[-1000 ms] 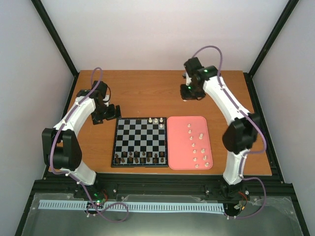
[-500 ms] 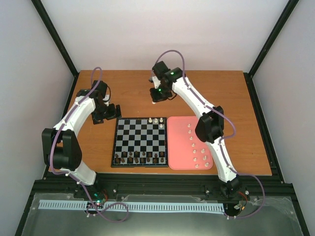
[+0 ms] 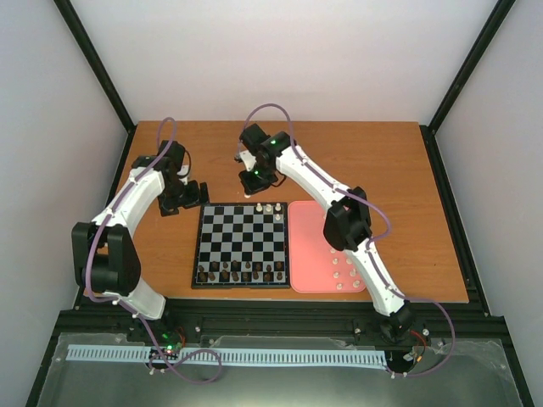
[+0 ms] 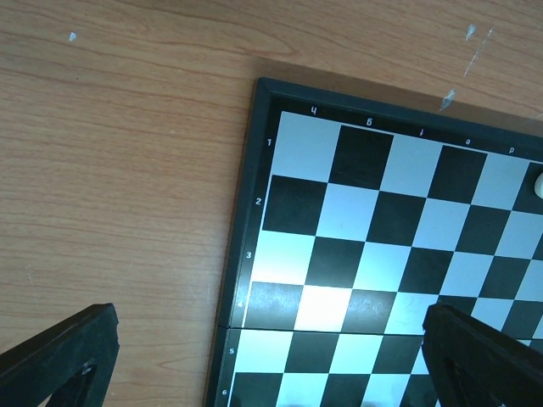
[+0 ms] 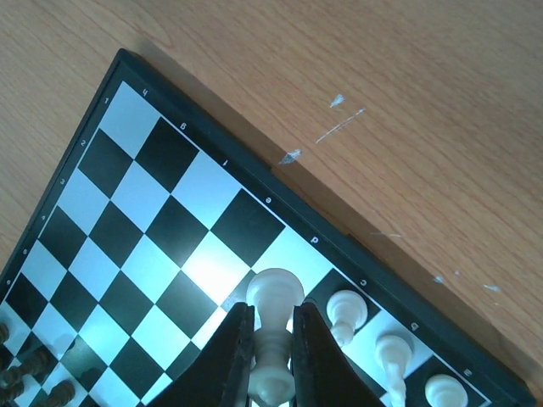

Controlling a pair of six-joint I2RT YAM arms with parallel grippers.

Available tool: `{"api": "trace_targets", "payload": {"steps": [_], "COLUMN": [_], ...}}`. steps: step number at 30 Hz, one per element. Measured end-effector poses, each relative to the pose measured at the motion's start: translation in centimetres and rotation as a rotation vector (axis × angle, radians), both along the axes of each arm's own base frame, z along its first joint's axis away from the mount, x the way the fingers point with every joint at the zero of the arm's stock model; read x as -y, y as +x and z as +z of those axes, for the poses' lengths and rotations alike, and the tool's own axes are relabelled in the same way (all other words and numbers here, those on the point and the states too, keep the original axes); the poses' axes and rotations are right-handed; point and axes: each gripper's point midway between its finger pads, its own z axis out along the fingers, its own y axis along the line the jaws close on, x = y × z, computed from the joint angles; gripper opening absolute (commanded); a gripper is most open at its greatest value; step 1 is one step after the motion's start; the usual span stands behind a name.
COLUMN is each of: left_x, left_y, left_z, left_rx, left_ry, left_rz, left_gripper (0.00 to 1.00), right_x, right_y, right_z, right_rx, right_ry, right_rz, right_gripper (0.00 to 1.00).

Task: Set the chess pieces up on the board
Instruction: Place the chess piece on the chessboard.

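Note:
The board (image 3: pixel 242 246) lies mid-table, with dark pieces along its near row and three white chess pieces (image 3: pixel 270 208) on its far row. My right gripper (image 3: pixel 254 188) hovers over the board's far edge. In the right wrist view, the right gripper (image 5: pixel 273 310) is shut on a white chess piece (image 5: pixel 274 292), held above the squares beside the three standing pieces (image 5: pixel 346 309). My left gripper (image 3: pixel 191 197) rests off the board's far left corner. It (image 4: pixel 271 373) is open, with nothing between its fingers (image 4: pixel 59 356).
A pink tray (image 3: pixel 307 227) sits right of the board, partly hidden under my right arm, with several white pieces (image 3: pixel 345 278) at its near end. Bare wooden table surrounds the board. Black frame posts stand at the table's corners.
My right arm has swung left from the table's far right to the board's far edge, still shut on the white piece. The left arm has not moved.

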Motion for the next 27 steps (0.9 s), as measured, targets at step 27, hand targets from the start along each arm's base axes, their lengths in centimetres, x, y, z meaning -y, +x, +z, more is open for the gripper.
{"api": "trace_targets", "payload": {"steps": [27], "left_x": [0.0], "left_y": [-0.3], "left_z": [0.1], "left_rx": [0.003], "left_ry": [0.0], "left_rz": [0.0], "left_gripper": [1.0], "right_x": [-1.7], "right_y": [-1.1], "right_z": [-3.3], "right_rx": [0.031], "right_ry": [-0.077], "right_rz": [0.067], "right_gripper": [0.05]}}
